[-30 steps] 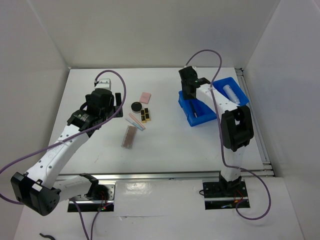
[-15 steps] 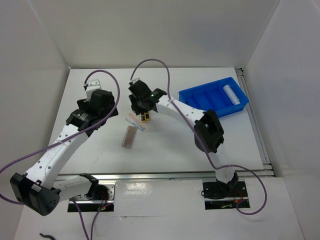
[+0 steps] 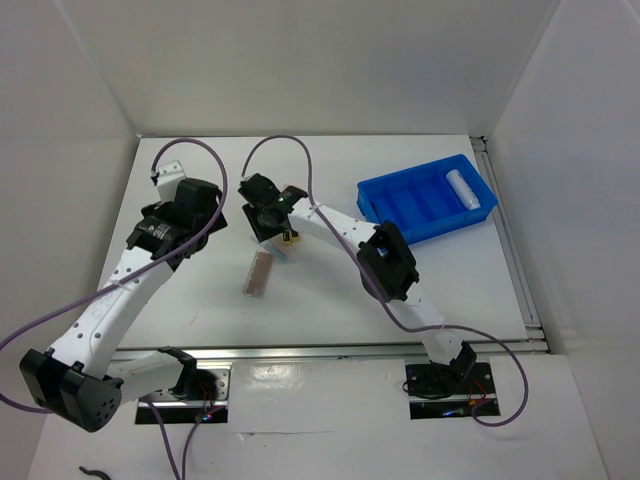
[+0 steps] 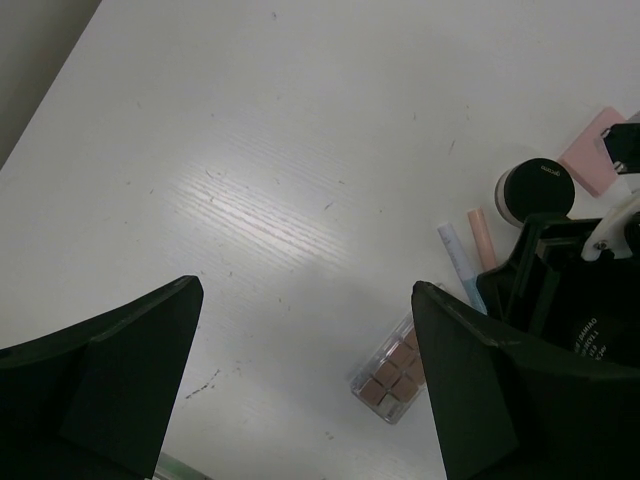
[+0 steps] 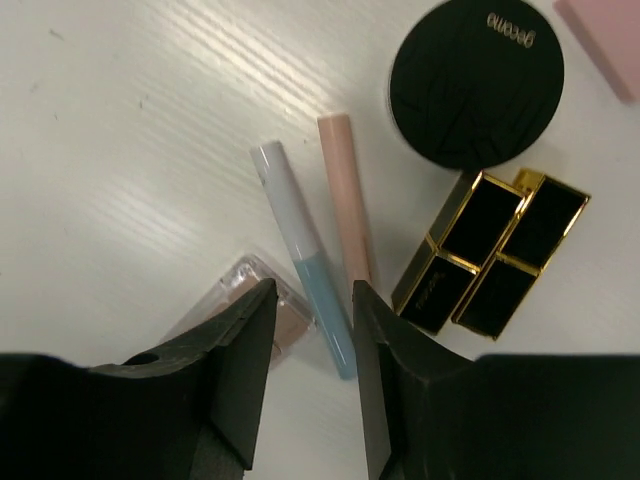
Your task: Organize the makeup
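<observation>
Makeup (image 3: 262, 272) — mostly loose on the worktop (image 3: 180, 300). Right hand (image 5: 312, 300), jaws narrow, straddles the blue-and-white pencil (image 5: 295, 240); just beside that pencil lie a pink pencil (image 5: 343, 190), black-and-gold palette (image 5: 490, 265) and round compact (image 5: 475, 75). Well apart from it, only the white tube (image 3: 458, 186) sits in the blue tray (image 3: 430, 228). Left hand (image 4: 305, 290) gapes, empty. Brownish palette (image 5: 245, 290) partly hidden — pencil contact unclear.

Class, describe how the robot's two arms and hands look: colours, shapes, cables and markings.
The left arm and right arm have white tubular links with chunky black joint housings. A purple cable loops loosely along each arm. The left hand and right hand each have two matte black, wedge-shaped fingers. Small white lettering marks the right hand's black casing.
</observation>
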